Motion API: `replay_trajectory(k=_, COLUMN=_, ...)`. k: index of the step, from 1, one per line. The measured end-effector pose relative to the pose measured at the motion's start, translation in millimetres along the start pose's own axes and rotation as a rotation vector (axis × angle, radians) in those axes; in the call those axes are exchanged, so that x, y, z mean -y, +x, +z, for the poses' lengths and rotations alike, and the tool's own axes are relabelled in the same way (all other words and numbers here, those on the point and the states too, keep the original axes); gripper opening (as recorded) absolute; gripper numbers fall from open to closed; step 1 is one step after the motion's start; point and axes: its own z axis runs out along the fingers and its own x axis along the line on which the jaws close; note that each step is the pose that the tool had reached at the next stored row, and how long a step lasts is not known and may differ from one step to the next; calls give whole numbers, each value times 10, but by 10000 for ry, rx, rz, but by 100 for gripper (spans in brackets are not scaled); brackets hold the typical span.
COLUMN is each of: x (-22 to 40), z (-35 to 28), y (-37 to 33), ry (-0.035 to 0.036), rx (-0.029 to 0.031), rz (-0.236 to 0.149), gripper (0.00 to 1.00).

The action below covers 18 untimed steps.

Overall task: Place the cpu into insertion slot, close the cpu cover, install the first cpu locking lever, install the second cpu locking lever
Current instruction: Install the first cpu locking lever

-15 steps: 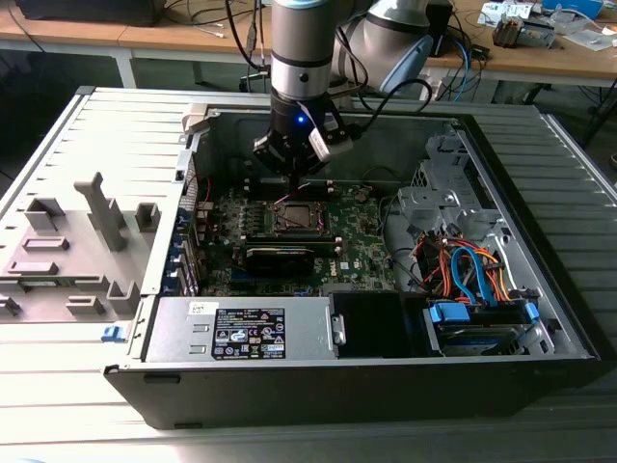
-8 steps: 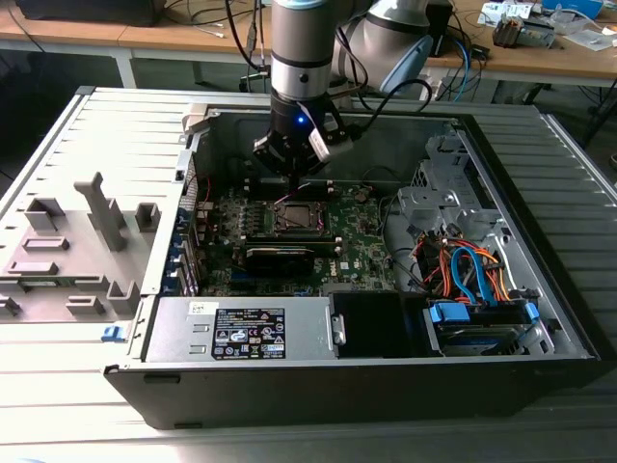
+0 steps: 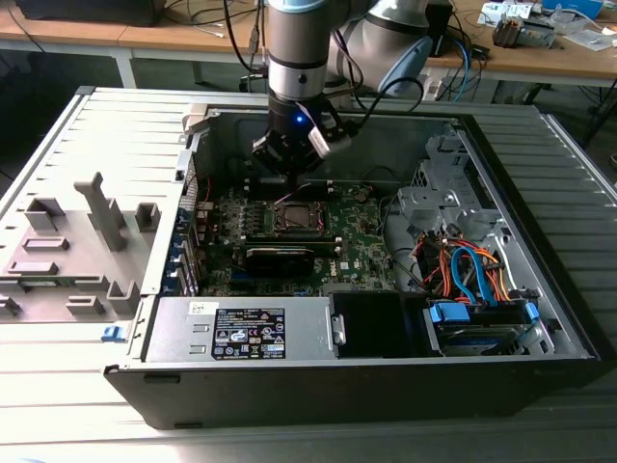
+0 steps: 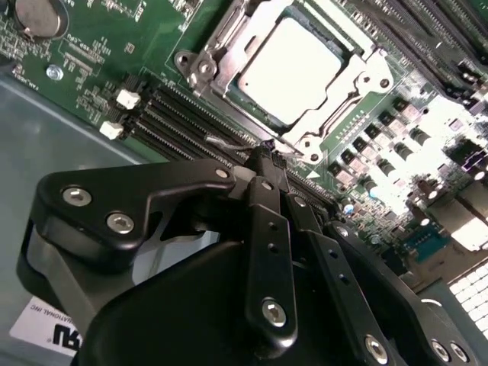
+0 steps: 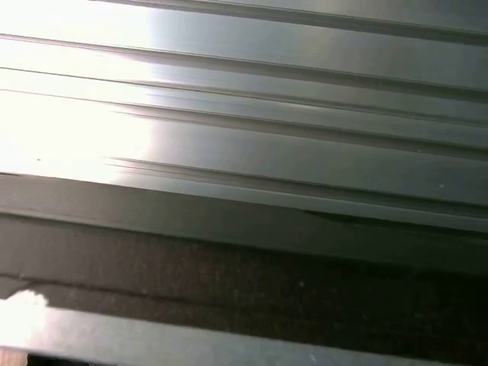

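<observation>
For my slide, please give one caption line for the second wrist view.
Tool closed beside the cpu cover, which lies shut over the cpu.

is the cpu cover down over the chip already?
Yes: in the second wrist view the cpu cover lies flat around the cpu, framing it.

Exterior view evenly lit, mildly soft. Second wrist view: glare washes out the motherboard (image 4: pixel 427 145) edge. First wrist view: strong glare, blurred.

A ribbed grey table (image 3: pixel 58 135) fronts wooden desks (image 3: pixel 145 40) strewn with cables (image 3: pixel 207 14).
</observation>
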Motion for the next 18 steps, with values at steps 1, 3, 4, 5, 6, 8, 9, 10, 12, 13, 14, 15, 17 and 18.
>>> replay_trajectory(k=1, x=-9, z=3, y=7, ry=0, rx=0, rz=17, gripper=11)
replay_trajectory(k=3, x=-19, z=7, y=16, ry=0, rx=-1, rz=30, gripper=11)
replay_trajectory(k=4, x=-23, z=8, y=18, ry=-1, rx=0, rz=34, gripper=11)
replay_trajectory(k=5, x=-27, z=10, y=21, ry=-1, rx=0, rz=39, gripper=11)
replay_trajectory(k=6, x=-31, z=12, y=22, ry=-1, rx=0, rz=44, gripper=11)
replay_trajectory(k=8, x=-33, z=14, y=21, ry=0, rx=-2, rz=44, gripper=11)
replay_trajectory(k=9, x=-33, z=14, y=21, ry=1, rx=-2, rz=44, gripper=11)
replay_trajectory(k=10, x=-33, z=15, y=21, ry=0, rx=-1, rz=45, gripper=11)
replay_trajectory(k=12, x=-33, z=20, y=21, ry=-1, rx=-1, rz=45, gripper=11)
replay_trajectory(k=13, x=-33, z=21, y=21, ry=-1, rx=0, rz=45, gripper=11)
replay_trajectory(k=14, x=-33, z=22, y=21, ry=-1, rx=-1, rz=45, gripper=11)
replay_trajectory(k=15, x=-33, z=23, y=22, ry=0, rx=-1, rz=45, gripper=11)
replay_trajectory(k=17, x=-33, z=26, y=21, ry=-2, rx=0, rz=46, gripper=11)
replay_trajectory(k=18, x=-33, z=29, y=20, ry=-1, rx=0, rz=45, gripper=11)
